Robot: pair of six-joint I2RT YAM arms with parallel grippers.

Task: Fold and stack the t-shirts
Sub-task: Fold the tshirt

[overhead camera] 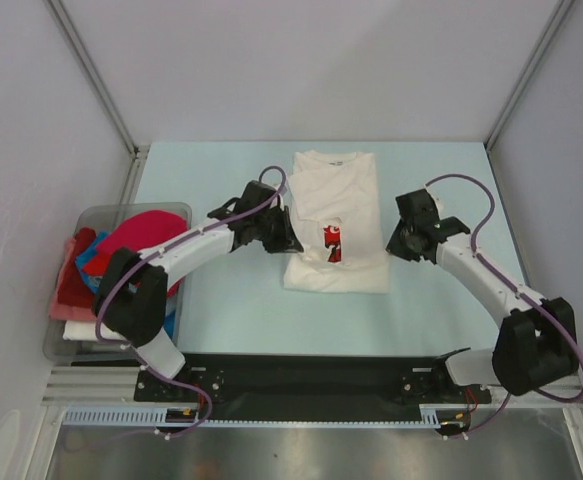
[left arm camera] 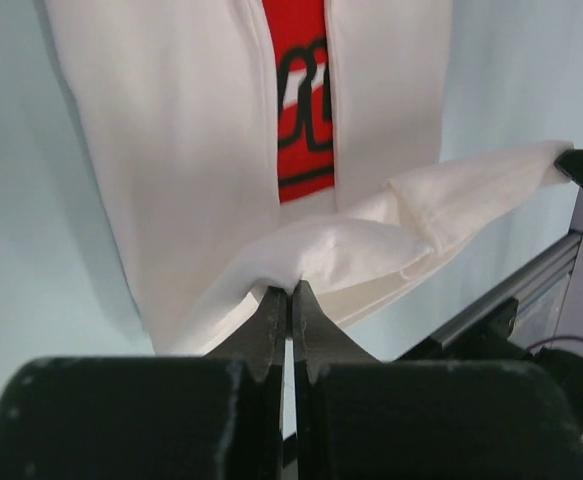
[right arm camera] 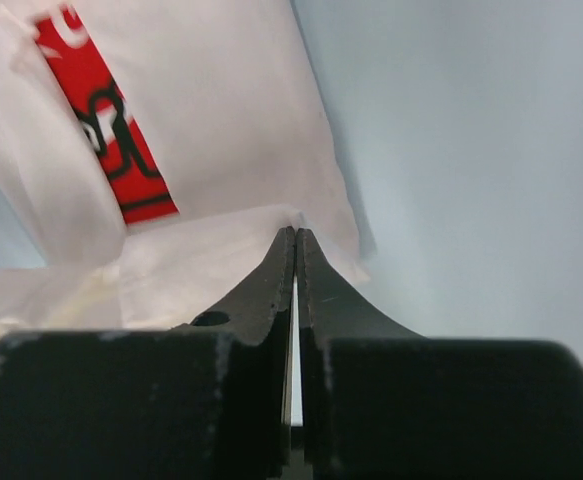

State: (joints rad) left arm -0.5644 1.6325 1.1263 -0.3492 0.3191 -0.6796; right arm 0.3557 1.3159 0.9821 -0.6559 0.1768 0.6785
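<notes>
Left gripper (left arm camera: 291, 290) and right gripper (right arm camera: 296, 232) were each pinched shut on a near hem corner of the white t-shirt (overhead camera: 346, 195), holding the hem raised, likely to fold it toward the far collar. It lay between them, sides tucked in, red print (left arm camera: 301, 100) showing. Other t-shirts (overhead camera: 136, 235) filled the left bin (overhead camera: 121, 208).

Soft, matt white cloth on the white t-shirt (overhead camera: 336, 215), lightly creased along the folds. Flatter, denser red on its chest print (left arm camera: 301, 100). Matt black plastic on the left gripper (left arm camera: 291, 292), fingers (left arm camera: 271, 330) finely speckled and scuffed. Same dull black on the right gripper (right arm camera: 297, 238). Smooth, matt pale-blue table (overhead camera: 221, 310). Clear grey plastic bin (overhead camera: 121, 212), faintly glossy. Dull silver metal on the frame post (overhead camera: 89, 65).
</notes>
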